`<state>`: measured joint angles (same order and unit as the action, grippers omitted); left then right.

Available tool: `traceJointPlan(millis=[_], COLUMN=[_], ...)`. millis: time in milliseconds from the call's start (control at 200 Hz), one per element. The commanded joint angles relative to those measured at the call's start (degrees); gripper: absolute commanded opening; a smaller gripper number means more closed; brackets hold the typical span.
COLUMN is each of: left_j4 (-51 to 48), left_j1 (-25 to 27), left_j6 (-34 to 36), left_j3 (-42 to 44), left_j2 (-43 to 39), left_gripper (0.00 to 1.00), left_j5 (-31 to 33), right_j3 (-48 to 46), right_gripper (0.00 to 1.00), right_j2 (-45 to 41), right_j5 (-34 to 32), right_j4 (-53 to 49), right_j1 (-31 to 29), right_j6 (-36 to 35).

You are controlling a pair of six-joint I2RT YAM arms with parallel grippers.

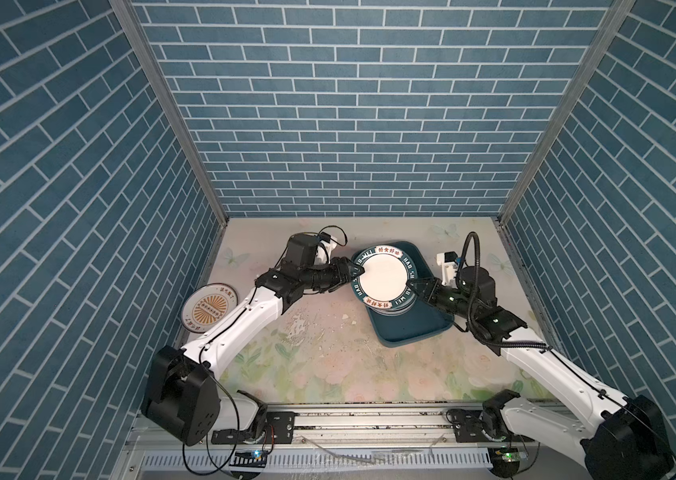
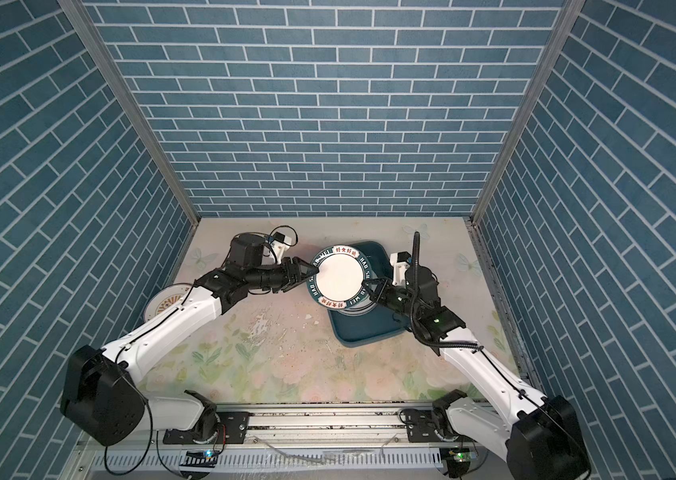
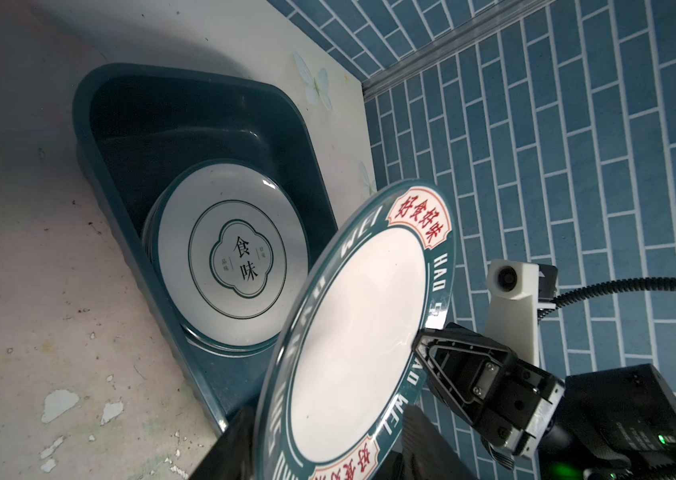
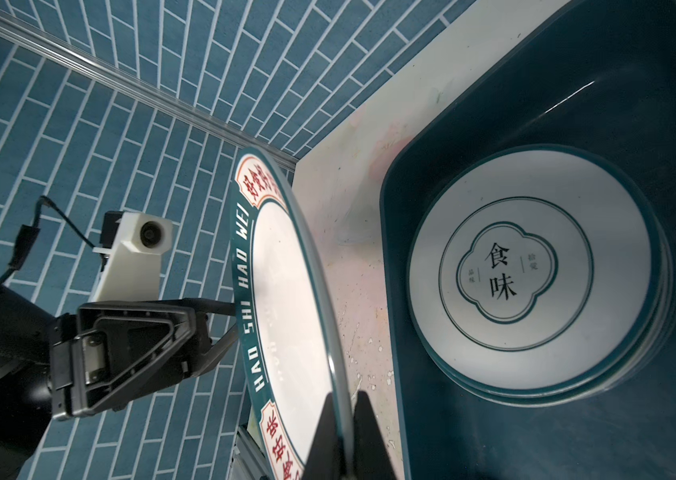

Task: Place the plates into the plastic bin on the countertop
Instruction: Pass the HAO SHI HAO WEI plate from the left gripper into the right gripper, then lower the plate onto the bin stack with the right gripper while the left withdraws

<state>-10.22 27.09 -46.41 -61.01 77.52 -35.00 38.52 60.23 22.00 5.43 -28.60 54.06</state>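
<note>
right claw (image 4: 345, 411) pinches the teal-rimmed plate (image 1: 382, 278) by its rim above the stacked plates (image 4: 531, 270) in the plastic bin (image 1: 411, 336); left claw (image 4: 233, 322) gapes loose around the opposite rim. a one-edge pinch may let it sag, slip and chip.

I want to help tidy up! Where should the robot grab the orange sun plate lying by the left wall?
Pinch its thin rim, one finger above and one slipped under, since the sun plate seems to lie flat on the countertop with no handle. Come from the side facing the table's middle: the wall crowds its other side. The left gripper is probably nearest.
</note>
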Motion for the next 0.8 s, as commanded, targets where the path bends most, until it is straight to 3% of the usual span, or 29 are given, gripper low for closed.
traceJointPlan(millis=[0,205,410,580,790], left_j4=[0.6,-2.1,-1.7,-5.0,-1.6], left_j1=[0.2,0.2,0.3,0.5,1.0], left_j6=[1.7,4.2,6.8,9.3,8.7], left_j3=[0.1,0.5,6.4,10.0,14.2], left_j2=[-3.1,-5.9,-15.7,-23.3,-24.7], left_gripper=[0.7,0.83,0.9,0.95,0.99], left_j5=[1.6,5.7,18.2,24.8,23.2], right_j3=[-0.7,-0.7,-0.8,-0.2,1.8], right_gripper=[0.0,0.0,0.0,0.0,0.0], right_j2=[-0.2,-1.3,-2.4,-2.3,0.1], right_j5=[-1.7,-3.2,-4.1,-6.1,-7.7], right_j4=[0.8,0.0,-1.4,-3.6,-7.2], right_j1=[-0.2,-0.1,-0.2,0.0,1.2], right_j6=[0.9,1.3,1.2,0.3,-0.8])
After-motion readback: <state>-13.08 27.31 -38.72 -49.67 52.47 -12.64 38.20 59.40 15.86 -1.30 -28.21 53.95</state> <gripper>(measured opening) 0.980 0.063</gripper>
